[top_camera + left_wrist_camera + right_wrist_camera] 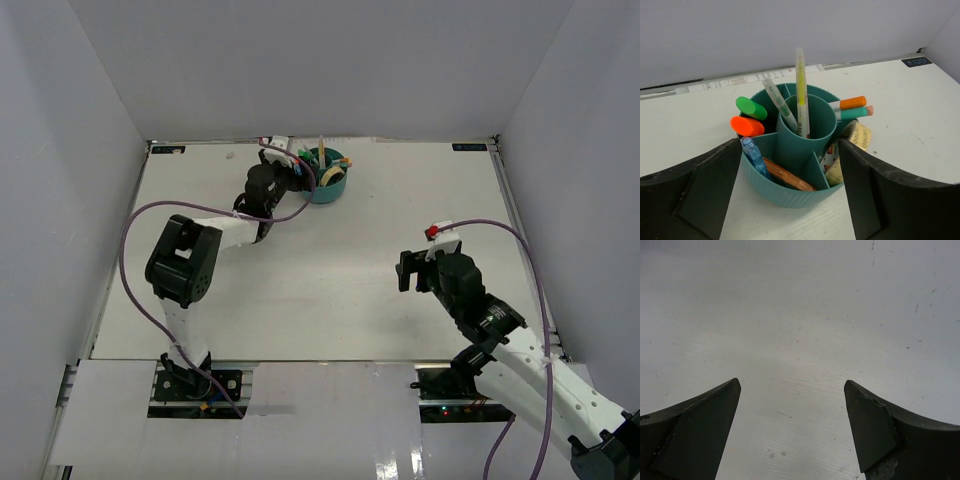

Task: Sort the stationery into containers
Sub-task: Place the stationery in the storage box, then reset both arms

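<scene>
Teal organizer (790,192) sits at 12 o'clock on the desk (905,115), pens (800,85) already inside. Light, stiff, slick plastic, so I'd pinch mid-barrel. Left tool (790,144) spread beside it, right tool (792,382) spread, empty.

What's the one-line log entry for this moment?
left pincer: open, at organizer | right pincer: open, empty, over table | stationery: in organizer

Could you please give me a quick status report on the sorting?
Left hand open, at teal organizer. Right hand open, empty, over table. Stationery inside organizer. Nothing in the way.
</scene>
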### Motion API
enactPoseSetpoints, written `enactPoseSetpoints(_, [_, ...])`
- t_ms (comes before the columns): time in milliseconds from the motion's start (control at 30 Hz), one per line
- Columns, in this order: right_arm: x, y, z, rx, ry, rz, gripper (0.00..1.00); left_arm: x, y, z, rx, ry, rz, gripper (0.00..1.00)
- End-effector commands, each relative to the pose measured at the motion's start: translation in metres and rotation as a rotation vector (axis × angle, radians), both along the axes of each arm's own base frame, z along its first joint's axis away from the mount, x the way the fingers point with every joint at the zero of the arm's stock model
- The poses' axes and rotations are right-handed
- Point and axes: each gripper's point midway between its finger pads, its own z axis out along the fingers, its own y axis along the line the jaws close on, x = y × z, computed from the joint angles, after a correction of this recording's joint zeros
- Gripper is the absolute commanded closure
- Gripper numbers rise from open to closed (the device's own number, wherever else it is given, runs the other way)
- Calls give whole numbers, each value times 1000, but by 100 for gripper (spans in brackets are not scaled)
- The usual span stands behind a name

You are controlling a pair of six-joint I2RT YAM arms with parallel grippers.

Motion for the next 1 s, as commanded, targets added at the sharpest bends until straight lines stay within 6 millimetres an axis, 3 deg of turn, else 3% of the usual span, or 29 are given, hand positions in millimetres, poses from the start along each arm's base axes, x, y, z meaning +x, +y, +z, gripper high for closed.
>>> enactPoseSetpoints(0, [7, -8, 36, 56, -85, -65, 10, -28, 9, 93, -76, -64, -21, 9])
enactPoseSetpoints(33, [7, -10, 41, 62, -99, -79, 10, -36, 12, 85, -56, 4, -20, 7])
enactPoseSetpoints(67, [7, -13, 48, 76, -119, -95, 10, -48, 17, 109, -65, -8, -22, 5])
enactPoseSetpoints(100, [9, -18, 57, 80, -142, -123, 10, -57, 21, 112, -67, 16, -16, 4])
enactPoseSetpoints(133, [10, -22, 63, 87, -159, -144, 10, -66, 28, 101, -43, 89, 4, 3])
enactPoseSetpoints(167, [11, -27, 71, 108, -176, -179, 10, -75, 34, 103, -39, 116, 20, 2])
enactPoseSetpoints(267, [12, -42, 92, 118, -234, -255, 10, -116, 68, 119, -25, 183, 109, 2])
enactPoseSetpoints(300, [11, -46, 95, 119, -244, -268, 10, -130, 78, 102, 15, 263, 132, 2])
enactPoseSetpoints(367, [9, -54, 103, 123, -276, -295, 10, -148, 97, 98, 33, 307, 193, 2])
enactPoseSetpoints(400, [8, -59, 105, 102, -292, -308, 10, -168, 108, 101, 46, 327, 210, 2])
enactPoseSetpoints(600, [-1, -83, 122, 54, -368, -360, 10, -235, 153, 64, 51, 406, 311, 2])
enactPoseSetpoints(633, [-4, -87, 126, 46, -386, -363, 10, -247, 159, 71, 22, 378, 318, 2])
enactPoseSetpoints(733, [-9, -93, 132, 35, -417, -365, 10, -270, 169, 47, -2, 401, 336, 2])
enactPoseSetpoints(967, [-15, -102, 115, 34, -420, -390, 10, -289, 178, 31, -25, 390, 344, 2])
